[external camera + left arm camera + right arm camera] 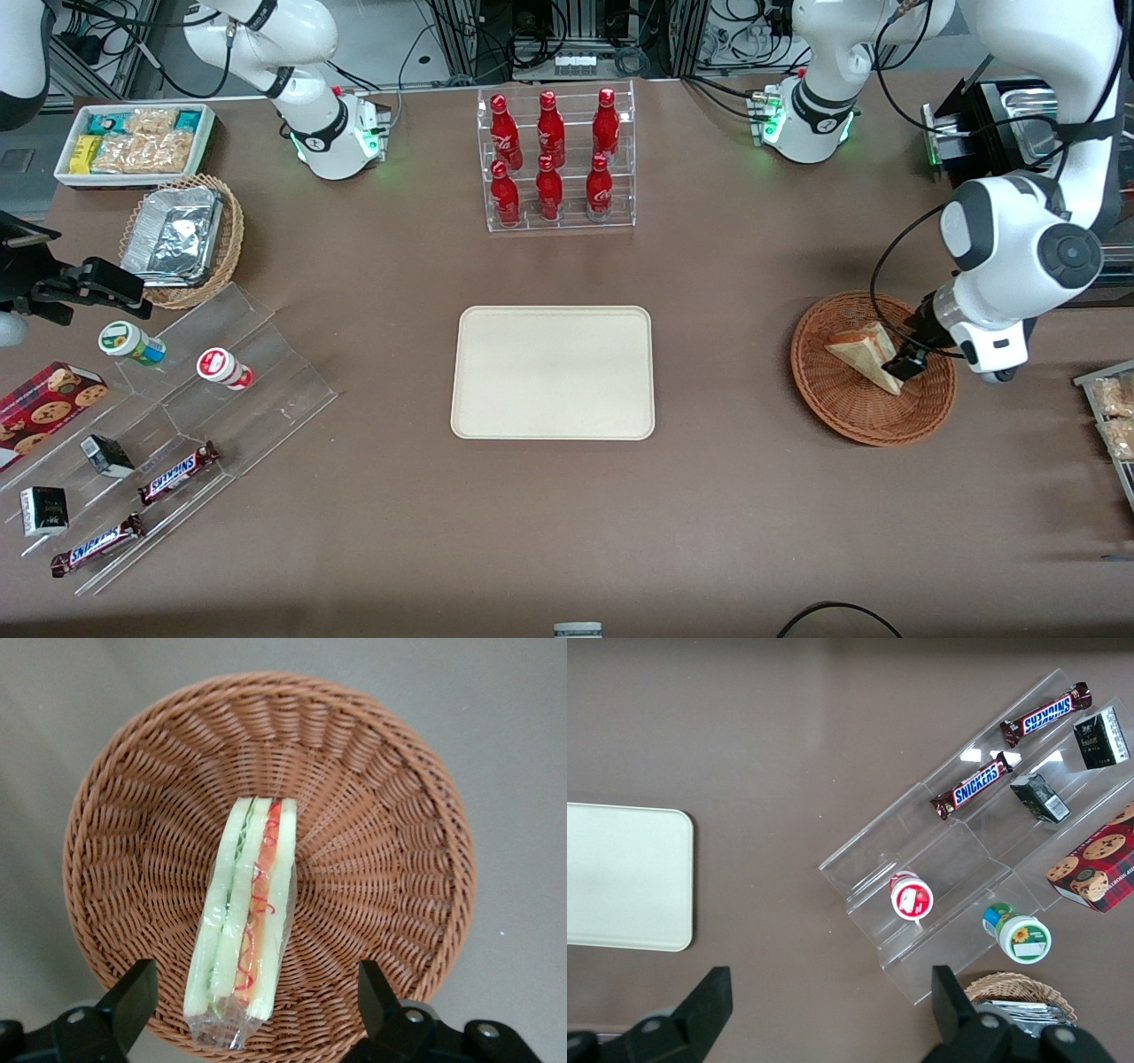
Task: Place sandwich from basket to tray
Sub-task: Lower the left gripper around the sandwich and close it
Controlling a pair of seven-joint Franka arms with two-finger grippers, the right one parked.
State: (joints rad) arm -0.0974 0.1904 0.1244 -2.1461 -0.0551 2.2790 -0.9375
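Note:
The sandwich (864,350) is a wrapped pale wedge with red and green filling, lying in the round reddish-brown wicker basket (850,424) toward the working arm's end of the table. My left gripper (904,363) hangs well above the basket and the sandwich. In the left wrist view the sandwich (248,912) lies on its side in the basket (381,815), and the gripper (255,983) is open, its black fingers (133,992) standing wide on either side of the wrapped end without touching it. The cream tray (554,372) lies flat at the table's middle with nothing on it.
A clear rack of red bottles (554,159) stands farther from the front camera than the tray. Toward the parked arm's end are a stepped acrylic stand with snack bars and cups (177,416), a tan basket with a foil container (182,239) and a white snack bin (133,142).

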